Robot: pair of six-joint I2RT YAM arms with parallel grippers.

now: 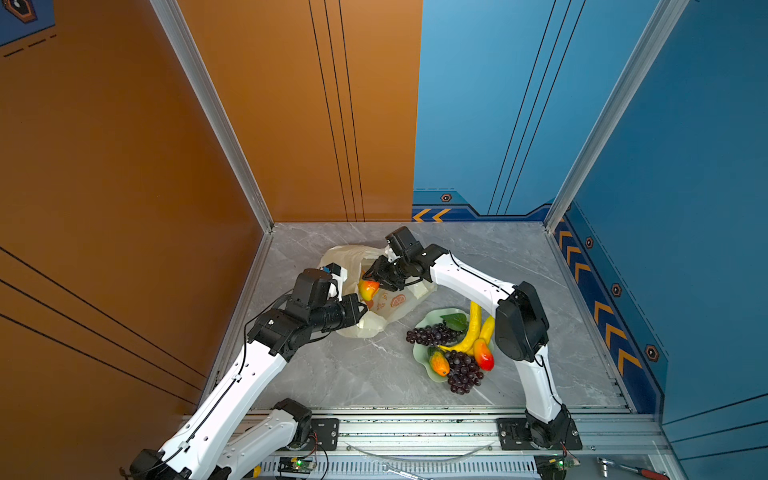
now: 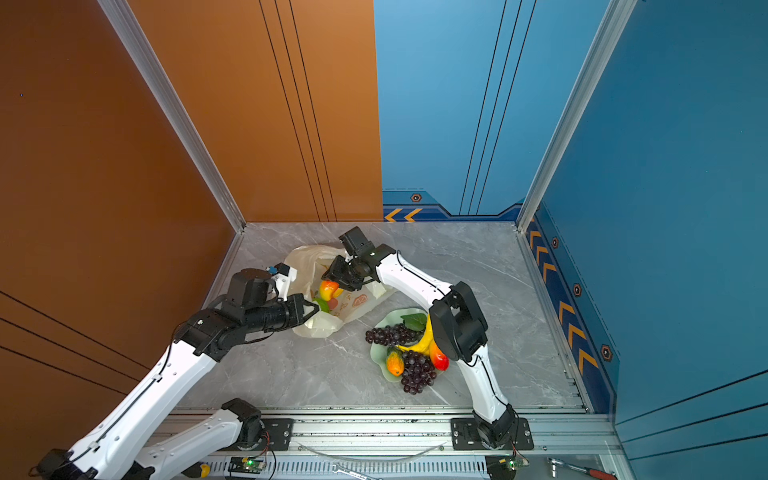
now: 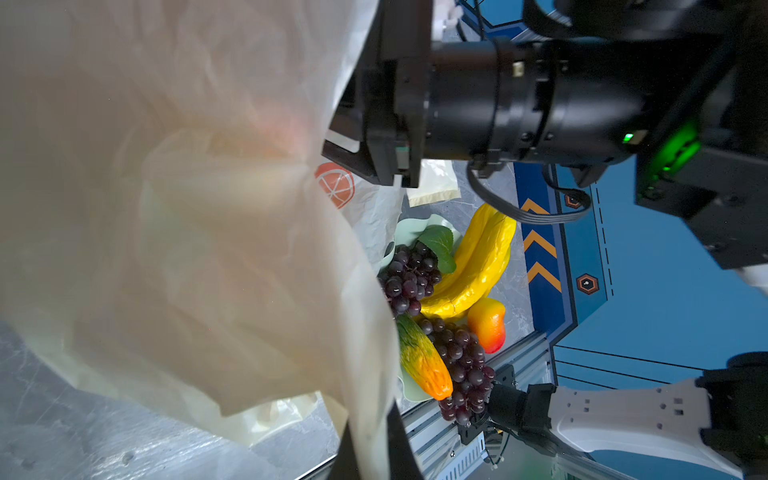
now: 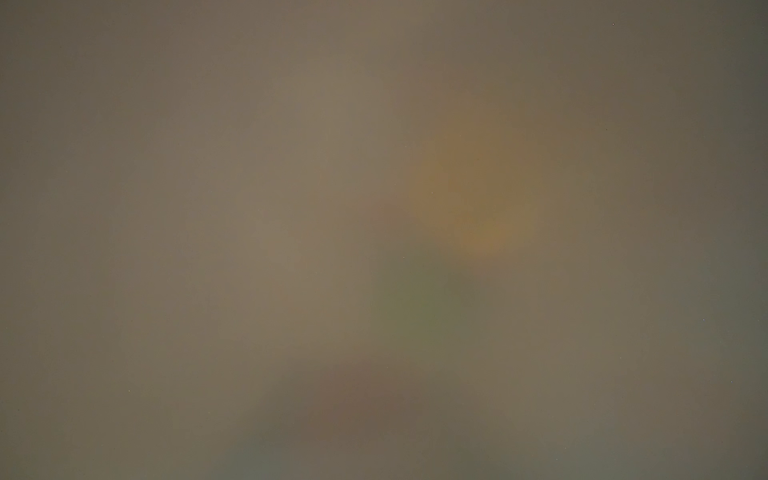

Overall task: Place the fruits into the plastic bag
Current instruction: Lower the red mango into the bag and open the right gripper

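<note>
A mango (image 1: 368,289) is pinched by the right gripper (image 1: 375,279) at the mouth of the plastic bag (image 1: 345,255), whose rim is clamped between the pressed-together fingers of the left gripper (image 1: 360,309). Release is judged due next: the right fingers must be spread, then more fruits (image 1: 467,336) fetched from the dish (image 1: 419,355) beside the bag.

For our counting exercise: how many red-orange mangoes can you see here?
2. One mango is in the mouth of the plastic bag, at the right gripper; the other mango lies on the green dish, beside the bananas. More may be hidden inside the bag.
</note>
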